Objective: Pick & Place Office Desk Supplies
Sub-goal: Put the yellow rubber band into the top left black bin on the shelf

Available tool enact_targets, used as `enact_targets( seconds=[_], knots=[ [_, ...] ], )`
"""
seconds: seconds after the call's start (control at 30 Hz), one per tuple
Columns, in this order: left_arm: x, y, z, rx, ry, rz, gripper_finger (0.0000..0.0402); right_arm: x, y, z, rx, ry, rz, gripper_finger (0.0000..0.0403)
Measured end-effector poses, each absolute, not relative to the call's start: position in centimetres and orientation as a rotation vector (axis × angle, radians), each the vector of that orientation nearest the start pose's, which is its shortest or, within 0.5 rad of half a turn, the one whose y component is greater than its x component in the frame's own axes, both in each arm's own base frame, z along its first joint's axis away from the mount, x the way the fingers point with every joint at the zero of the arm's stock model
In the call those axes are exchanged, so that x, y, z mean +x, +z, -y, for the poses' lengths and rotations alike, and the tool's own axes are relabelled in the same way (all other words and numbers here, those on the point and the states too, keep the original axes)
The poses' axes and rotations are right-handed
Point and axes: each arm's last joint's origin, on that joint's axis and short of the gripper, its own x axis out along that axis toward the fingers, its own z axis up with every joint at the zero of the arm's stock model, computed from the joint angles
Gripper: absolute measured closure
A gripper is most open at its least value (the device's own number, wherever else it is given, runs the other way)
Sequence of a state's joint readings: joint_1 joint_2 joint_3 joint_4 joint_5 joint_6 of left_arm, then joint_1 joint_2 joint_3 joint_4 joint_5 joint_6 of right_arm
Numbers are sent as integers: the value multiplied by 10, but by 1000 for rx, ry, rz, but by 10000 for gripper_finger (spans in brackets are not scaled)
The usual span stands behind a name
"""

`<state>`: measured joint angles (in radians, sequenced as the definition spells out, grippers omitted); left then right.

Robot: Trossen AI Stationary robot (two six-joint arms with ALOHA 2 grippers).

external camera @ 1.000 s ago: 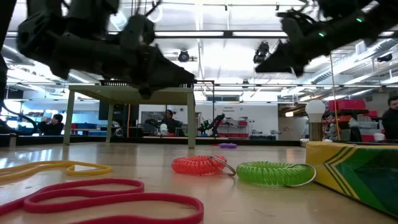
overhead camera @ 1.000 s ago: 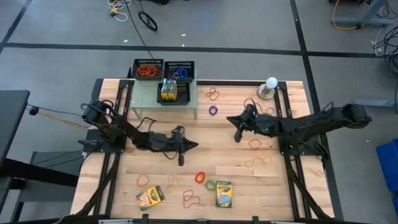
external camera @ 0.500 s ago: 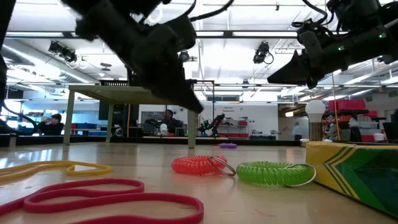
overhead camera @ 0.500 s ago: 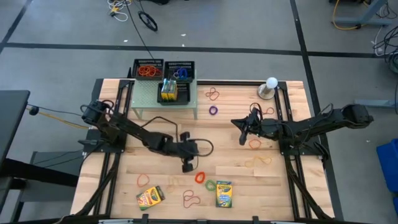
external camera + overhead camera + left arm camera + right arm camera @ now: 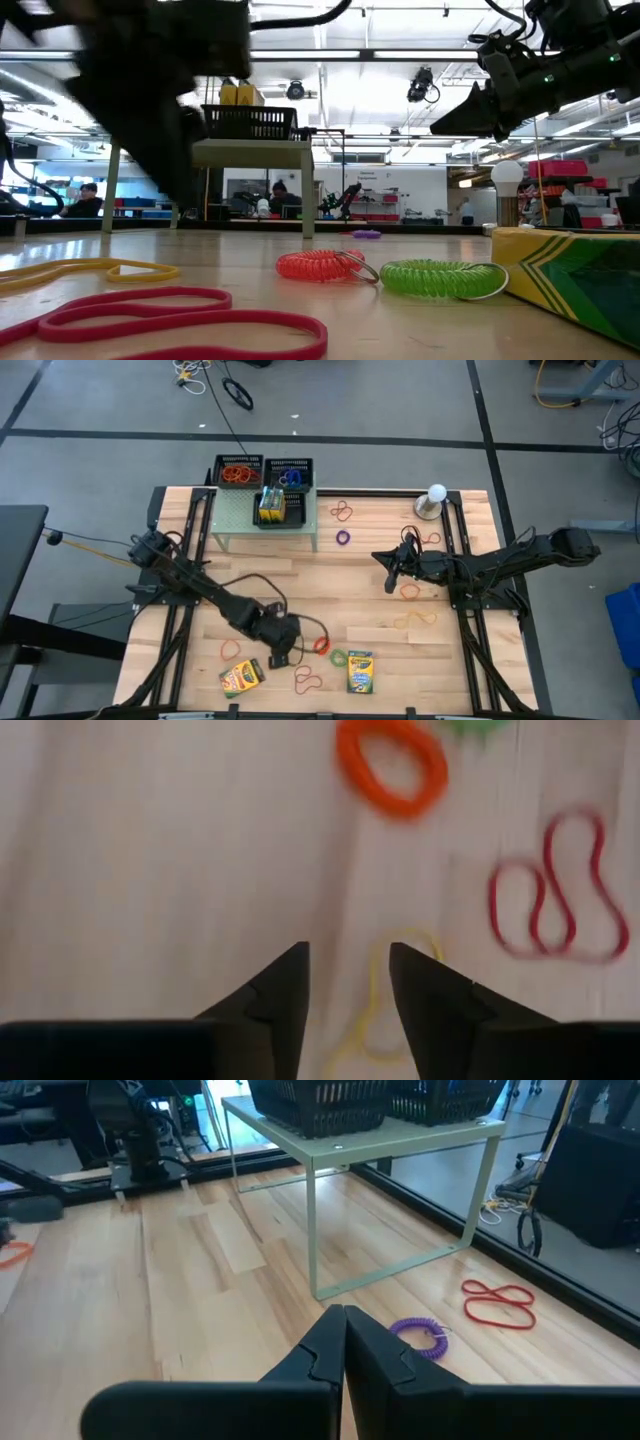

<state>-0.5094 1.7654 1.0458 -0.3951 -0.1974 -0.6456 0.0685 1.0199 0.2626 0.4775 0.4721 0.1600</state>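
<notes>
Down low at the table's [image 5: 400,650] near edge: left gripper [image 5: 281,652], fingers [image 5: 270,1000] parted with nothing between them, over a yellow rubber band [image 5: 385,995]; orange coil band [image 5: 321,645] and green coil band [image 5: 338,658] just beside, red rubber band [image 5: 307,680] near. Flanking that spot: one crayon box [image 5: 241,676] and a second crayon box [image 5: 360,671]. Over at mid-table: right gripper [image 5: 390,578], fingers pressed together, empty, above bare wood near an orange rubber band [image 5: 410,591]; purple coil band [image 5: 420,1334] and red loop [image 5: 497,1302] ahead of it. Up on the pale green shelf [image 5: 236,513]: a mesh tray of crayons [image 5: 272,505]. Behind it: two more mesh trays [image 5: 264,471] holding bands.
</notes>
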Motion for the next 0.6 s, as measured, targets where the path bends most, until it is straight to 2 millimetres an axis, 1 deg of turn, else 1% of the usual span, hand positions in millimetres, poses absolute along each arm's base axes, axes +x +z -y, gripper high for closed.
enact_targets(
  seconds=[0.17, 0.33, 0.47, 0.6],
  knots=[
    [289, 142, 178, -167, 42, -1145, 249, 191, 178, 0, 69, -421, -243, 391],
    [287, 137, 179, -166, 98, -1148, 261, 191, 178, 0, 54, -419, -246, 391],
    [285, 136, 177, -175, 143, -1166, 292, 191, 178, 0, 44, -418, -248, 391],
    [285, 132, 180, -178, 100, -1195, 338, 192, 178, 0, 46, -418, -242, 391]
  ],
)
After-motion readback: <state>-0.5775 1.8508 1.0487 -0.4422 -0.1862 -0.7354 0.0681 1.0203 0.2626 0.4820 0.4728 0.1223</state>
